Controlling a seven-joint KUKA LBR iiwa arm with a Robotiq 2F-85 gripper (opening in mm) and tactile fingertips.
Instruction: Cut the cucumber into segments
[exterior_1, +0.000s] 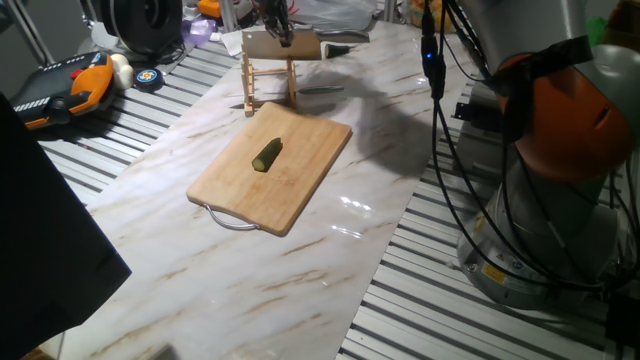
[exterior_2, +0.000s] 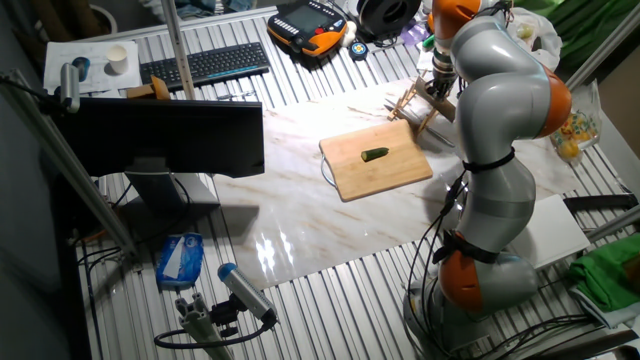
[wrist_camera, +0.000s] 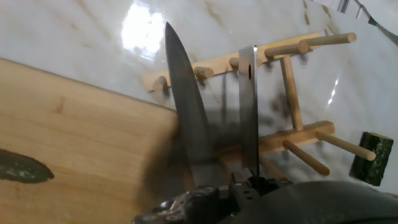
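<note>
— Knife blades fill hand view, over wooden rack. Gripper?
— Jaw state can't tell. Cucumber piece, mid cutting board — near table's centre.

Overhead light, bright glare on the marble table above the knife; hand view pretty sharp tbh.
</note>
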